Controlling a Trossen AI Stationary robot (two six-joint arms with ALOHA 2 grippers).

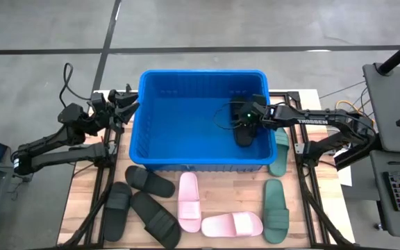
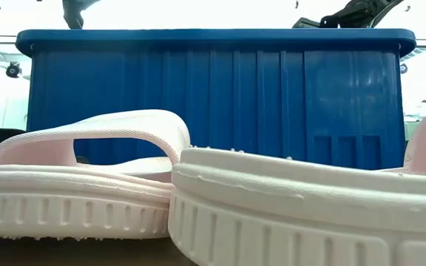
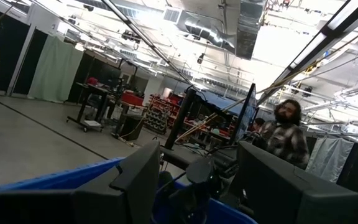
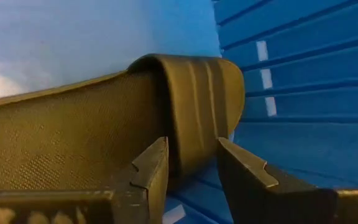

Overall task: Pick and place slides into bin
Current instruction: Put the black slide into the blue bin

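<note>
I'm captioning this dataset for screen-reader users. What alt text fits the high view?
The right gripper is part open and empty above a black slide inside the blue bin, near its right wall. The left gripper waits open by the bin's left rim, and seven slides lie on the table: three black, two pink, two green.

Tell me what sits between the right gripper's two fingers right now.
Nothing sits between the right gripper's fingers; the strap of a black slide is beyond their tips, inside the blue bin. The right wrist view shows this.

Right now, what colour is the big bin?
Bright blue bin, clearest in the high view.
</note>
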